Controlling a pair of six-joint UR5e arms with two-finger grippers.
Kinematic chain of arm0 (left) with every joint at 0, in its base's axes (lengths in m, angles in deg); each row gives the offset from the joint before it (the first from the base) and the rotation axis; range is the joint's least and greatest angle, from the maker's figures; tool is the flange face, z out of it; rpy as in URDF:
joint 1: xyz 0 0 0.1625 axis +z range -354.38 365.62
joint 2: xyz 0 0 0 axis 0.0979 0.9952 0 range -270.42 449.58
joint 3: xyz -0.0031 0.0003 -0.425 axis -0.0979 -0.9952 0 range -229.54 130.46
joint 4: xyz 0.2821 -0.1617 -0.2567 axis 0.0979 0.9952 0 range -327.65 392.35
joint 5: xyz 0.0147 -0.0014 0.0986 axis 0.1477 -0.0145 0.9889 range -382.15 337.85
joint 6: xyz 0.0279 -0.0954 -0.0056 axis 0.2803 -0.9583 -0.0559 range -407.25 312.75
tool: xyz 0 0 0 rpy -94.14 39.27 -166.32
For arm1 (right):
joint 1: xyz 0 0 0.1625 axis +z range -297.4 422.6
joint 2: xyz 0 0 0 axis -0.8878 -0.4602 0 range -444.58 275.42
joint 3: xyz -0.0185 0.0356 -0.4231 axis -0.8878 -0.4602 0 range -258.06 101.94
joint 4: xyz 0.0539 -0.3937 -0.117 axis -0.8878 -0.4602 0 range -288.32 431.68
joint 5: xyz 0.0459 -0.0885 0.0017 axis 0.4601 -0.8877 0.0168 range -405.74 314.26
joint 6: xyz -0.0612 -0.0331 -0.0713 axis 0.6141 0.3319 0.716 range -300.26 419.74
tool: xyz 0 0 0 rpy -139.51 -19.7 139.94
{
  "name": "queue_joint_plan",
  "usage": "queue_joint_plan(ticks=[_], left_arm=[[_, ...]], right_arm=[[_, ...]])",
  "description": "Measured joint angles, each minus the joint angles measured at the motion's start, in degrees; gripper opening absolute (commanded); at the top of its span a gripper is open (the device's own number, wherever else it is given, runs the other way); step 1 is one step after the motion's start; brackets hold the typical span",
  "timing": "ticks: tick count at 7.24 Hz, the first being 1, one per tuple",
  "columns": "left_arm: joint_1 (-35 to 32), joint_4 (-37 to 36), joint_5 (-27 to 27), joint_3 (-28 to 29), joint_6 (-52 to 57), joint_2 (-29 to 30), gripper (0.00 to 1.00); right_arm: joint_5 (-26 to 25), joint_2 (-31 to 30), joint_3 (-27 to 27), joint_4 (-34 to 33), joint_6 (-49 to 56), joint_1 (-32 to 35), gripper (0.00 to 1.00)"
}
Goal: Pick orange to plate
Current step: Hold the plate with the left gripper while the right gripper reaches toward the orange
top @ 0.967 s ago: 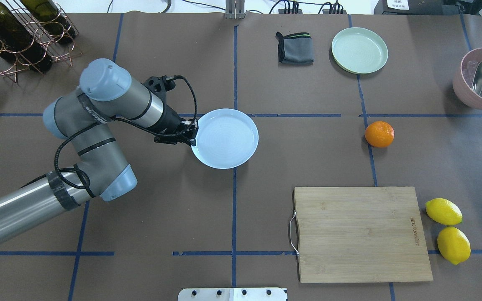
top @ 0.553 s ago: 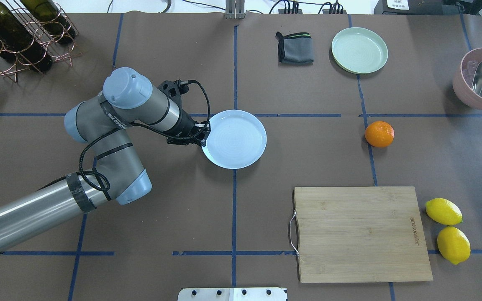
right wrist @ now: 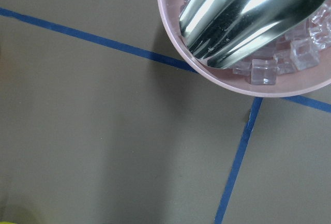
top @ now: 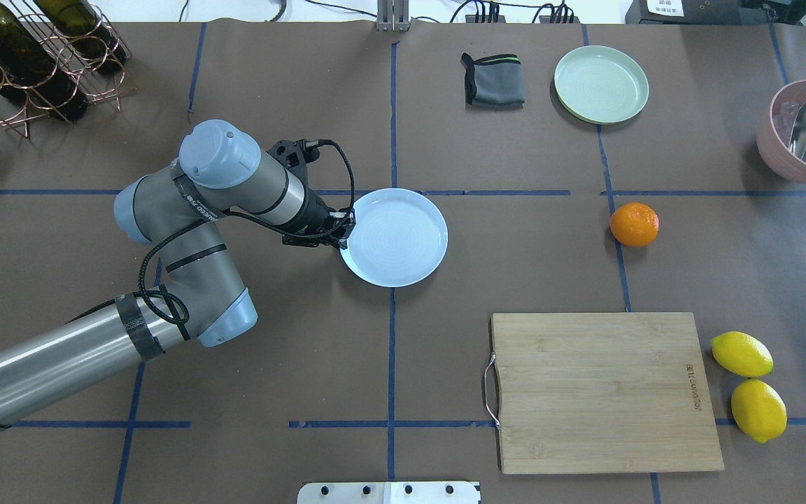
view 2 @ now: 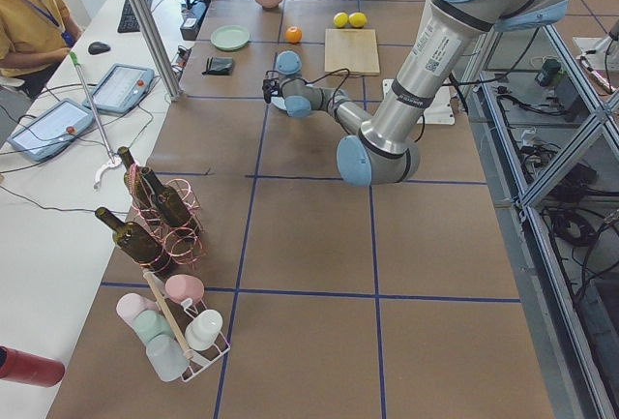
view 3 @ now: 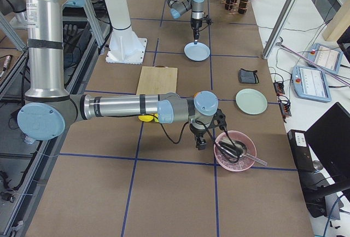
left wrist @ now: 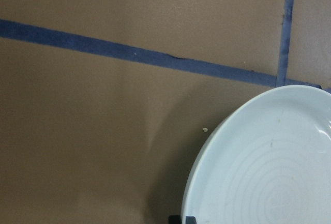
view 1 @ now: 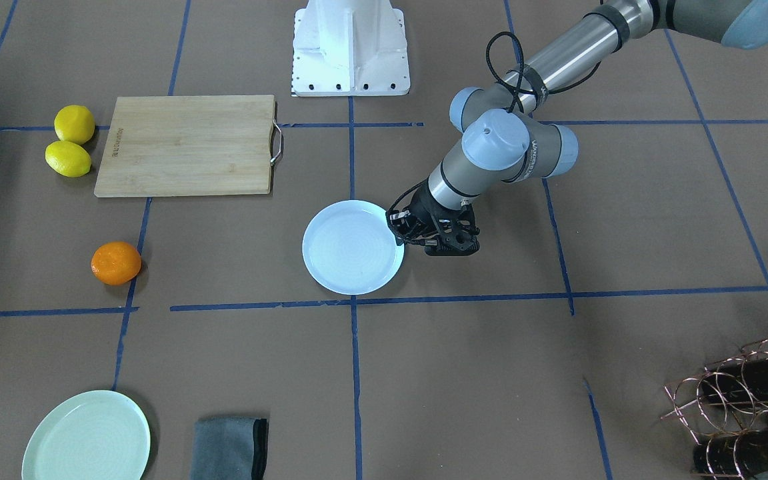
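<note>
The orange (top: 634, 224) (view 1: 116, 263) rests alone on the brown table, right of centre in the overhead view. The white plate (top: 394, 236) (view 1: 353, 247) lies empty near the table's middle, well apart from the orange. My left gripper (top: 341, 234) (view 1: 401, 233) is shut on the plate's left rim. The left wrist view shows that rim (left wrist: 207, 157) right at the fingers. My right gripper (view 3: 201, 144) shows only in the exterior right view, beside the pink bowl (view 3: 235, 150); I cannot tell whether it is open or shut.
A wooden cutting board (top: 606, 392) lies front right with two lemons (top: 741, 353) beside it. At the back stand a mint-green plate (top: 601, 84) and a grey cloth (top: 492, 80). The pink bowl (top: 805, 133) holds ice and a scoop. A wine rack (top: 25, 56) fills the far left corner.
My left gripper has slid to the right with the white plate held by its rim, and the movement has slowed. The orange has stayed where it was.
</note>
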Motion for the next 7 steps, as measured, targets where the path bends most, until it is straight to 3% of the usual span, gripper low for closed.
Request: queue_joint_plan(ticks=[1, 2, 3, 6, 7], left_arm=[[0.11, 0.57, 0.0, 0.02, -0.01, -0.03, 0.38], [0.17, 0.9, 0.01, 0.03, 0.0, -0.06, 0.87], [0.38, 1.56, 0.1, 0.03, 0.04, -0.09, 0.98], [0.45, 3.86, 1.29, -1.16, 0.19, -0.68, 0.98], [0.11, 3.98, 1.34, -2.82, 0.21, -1.95, 0.98]], right_arm=[[-0.18, -0.21, 0.07, 1.22, -0.04, -0.07, 1.0], [-0.18, -0.24, 0.15, 1.77, -0.13, -0.11, 1.0], [-0.21, -0.29, 0.2, 1.97, -0.36, -0.28, 1.0], [-0.36, -0.1, 0.38, 2.07, -2.9, -2.24, 1.0], [-0.62, 0.31, 1.72, 3.29, -8.4, -4.58, 1.0]])
